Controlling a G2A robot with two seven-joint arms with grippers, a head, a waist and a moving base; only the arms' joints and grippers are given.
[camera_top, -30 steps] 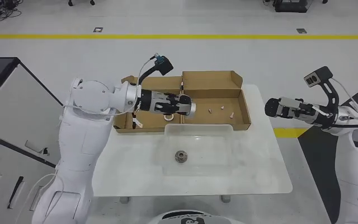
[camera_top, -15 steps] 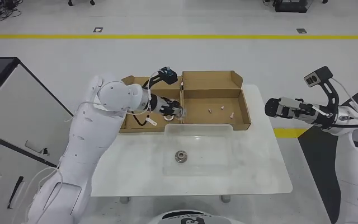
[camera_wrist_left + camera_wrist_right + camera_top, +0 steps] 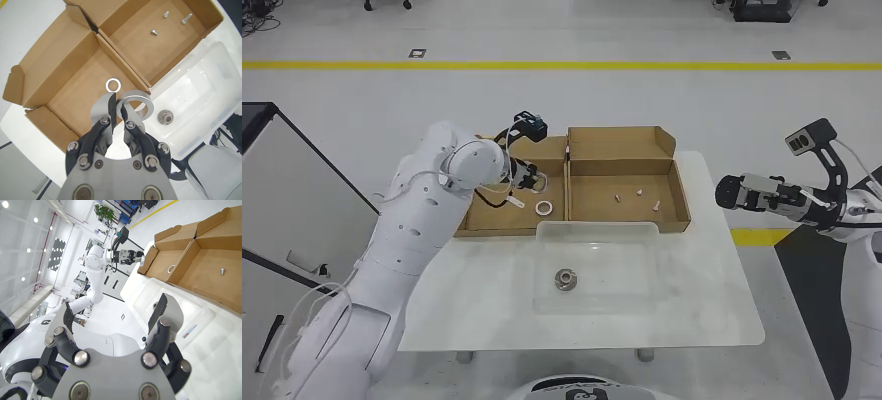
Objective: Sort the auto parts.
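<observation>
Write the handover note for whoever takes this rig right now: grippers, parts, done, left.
Left gripper: shut on the thick ring, held over the left box.
Right gripper: open and empty, off the side of the table.
Parts: a thin washer lies in the left box; three bolts lie in the right box; a flanged hub sits in the clear tub.
Done: washer and bolts boxed.
Left: release the thick ring, probably beside the washer, then sort the hub.

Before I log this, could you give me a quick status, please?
Left gripper shut on thick ring, over left box. Right gripper open, holding nothing. One washer lying below.
</observation>
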